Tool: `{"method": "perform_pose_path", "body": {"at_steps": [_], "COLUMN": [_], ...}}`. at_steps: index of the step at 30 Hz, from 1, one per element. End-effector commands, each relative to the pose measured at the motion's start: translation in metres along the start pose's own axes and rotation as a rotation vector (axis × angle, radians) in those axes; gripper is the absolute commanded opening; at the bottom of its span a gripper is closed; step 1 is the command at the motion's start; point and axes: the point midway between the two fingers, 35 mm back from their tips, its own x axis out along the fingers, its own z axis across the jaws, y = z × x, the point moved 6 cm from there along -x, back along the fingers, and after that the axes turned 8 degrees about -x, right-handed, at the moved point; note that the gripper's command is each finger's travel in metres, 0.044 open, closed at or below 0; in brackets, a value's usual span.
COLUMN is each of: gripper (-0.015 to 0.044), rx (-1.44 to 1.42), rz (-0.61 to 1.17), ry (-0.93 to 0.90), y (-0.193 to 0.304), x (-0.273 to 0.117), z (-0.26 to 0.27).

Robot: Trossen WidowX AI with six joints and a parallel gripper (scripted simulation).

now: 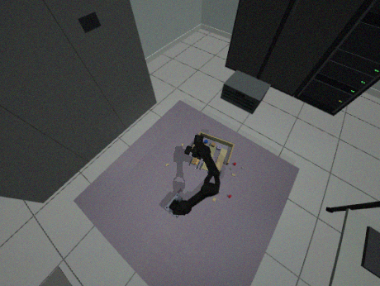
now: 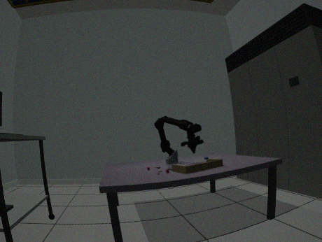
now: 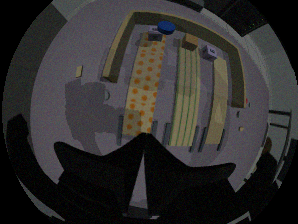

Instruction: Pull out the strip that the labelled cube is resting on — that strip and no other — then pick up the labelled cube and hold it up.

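Note:
My gripper (image 2: 194, 152) (image 3: 145, 136) is shut and empty. It points down above the tray, over the near end of the orange-dotted strip (image 3: 145, 75) in the wrist view. A green-striped strip (image 3: 186, 100) lies in the middle and a plain tan strip (image 3: 218, 95) on the right. A pale cube with a dark mark (image 3: 155, 35) sits at the dotted strip's far end. An orange-brown cube (image 3: 190, 41) sits on the striped strip's far end. Another pale cube with a dark mark (image 3: 210, 51) is near the plain strip's far end; what it rests on is unclear.
A blue round thing (image 3: 166, 27) (image 1: 206, 141) is beside the left pale cube. Tan walls (image 3: 240, 75) (image 2: 204, 165) enclose the back and sides. Low grey guides (image 3: 167, 134) flank the strips' near ends. Red bits (image 1: 230, 196) and tan bits (image 3: 79, 71) lie outside the tray.

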Motion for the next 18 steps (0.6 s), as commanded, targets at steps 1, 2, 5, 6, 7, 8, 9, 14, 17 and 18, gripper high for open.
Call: {"method": "perform_pose_path", "body": {"at_steps": [1,2,5,6,7,8,9,14,17,18], "gripper": [0.0000,0.0000,0.0000,0.0000,0.0000,0.0000,0.0000,0.0000,0.0000,0.0000], "rx": [0.001,0.001,0.001,0.001,0.001,0.001,0.001,0.001,0.001,0.001], "rz": [0.209,0.209,0.209,0.209,0.209,0.209,0.209,0.209,0.209,0.209], "ry": [-0.032,-0.032,-0.033,-0.033,-0.033,-0.033,-0.033,-0.033,-0.033,-0.033], "y": [-0.011,-0.011,-0.011,-0.011,-0.011,-0.011,-0.011,-0.010,-0.010,-0.009], "x": [0.028,0.028,0.028,0.028,0.028,0.028,0.028,0.035,0.040,0.041], "z": [0.007,0.007,0.009,0.009,0.009,0.009,0.009,0.009,0.010,0.010]}}
